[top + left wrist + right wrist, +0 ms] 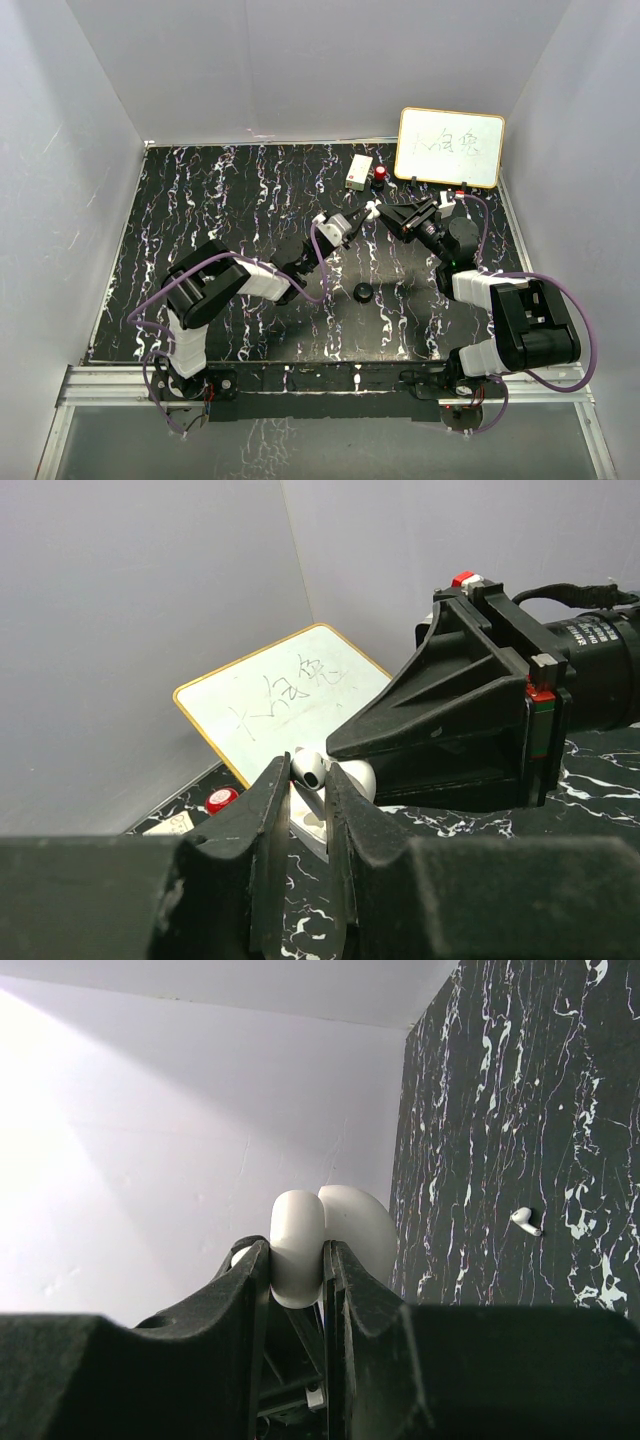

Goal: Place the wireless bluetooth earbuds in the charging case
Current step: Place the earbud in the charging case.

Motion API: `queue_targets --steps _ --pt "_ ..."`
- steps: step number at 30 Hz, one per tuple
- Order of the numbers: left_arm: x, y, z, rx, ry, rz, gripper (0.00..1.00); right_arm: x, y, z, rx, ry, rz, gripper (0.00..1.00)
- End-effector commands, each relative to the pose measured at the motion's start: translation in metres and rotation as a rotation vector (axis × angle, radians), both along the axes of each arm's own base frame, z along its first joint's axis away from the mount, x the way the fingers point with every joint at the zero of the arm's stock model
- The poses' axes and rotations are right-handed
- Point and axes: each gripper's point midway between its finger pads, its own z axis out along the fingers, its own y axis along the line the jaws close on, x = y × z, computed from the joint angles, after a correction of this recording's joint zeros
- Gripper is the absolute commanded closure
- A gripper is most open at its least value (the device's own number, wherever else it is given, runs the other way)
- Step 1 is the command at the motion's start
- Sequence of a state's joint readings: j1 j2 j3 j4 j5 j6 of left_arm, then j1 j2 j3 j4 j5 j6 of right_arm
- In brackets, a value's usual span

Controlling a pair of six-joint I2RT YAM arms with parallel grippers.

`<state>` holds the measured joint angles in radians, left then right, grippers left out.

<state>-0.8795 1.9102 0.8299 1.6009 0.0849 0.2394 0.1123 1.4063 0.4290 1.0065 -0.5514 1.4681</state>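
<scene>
Tabletop [200, 200]: left gripper [357, 219] opposite right gripper [390, 214].

The left arm [215, 290] and right arm [520, 325] are black and blocky, with white segments [265, 280] near the joints. A purple cable [320, 250] loops along each. The right gripper [345, 752] is a matte black wedge with red-and-white tabs [465, 579]. The left fingers [262, 830] are grainy black.
</scene>
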Motion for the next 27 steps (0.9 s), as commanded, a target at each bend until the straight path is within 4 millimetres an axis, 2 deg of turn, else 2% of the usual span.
queue_targets --steps 1,27 --pt "-0.0074 0.0074 0.0549 -0.162 -0.140 0.004 1.00 -0.0041 0.0001 0.0282 0.014 -0.112 -0.006 1.00" --pt "-0.0023 0.0084 0.0508 -0.157 -0.136 0.033 1.00 -0.0062 -0.0004 0.0317 0.022 -0.122 -0.006 1.00"
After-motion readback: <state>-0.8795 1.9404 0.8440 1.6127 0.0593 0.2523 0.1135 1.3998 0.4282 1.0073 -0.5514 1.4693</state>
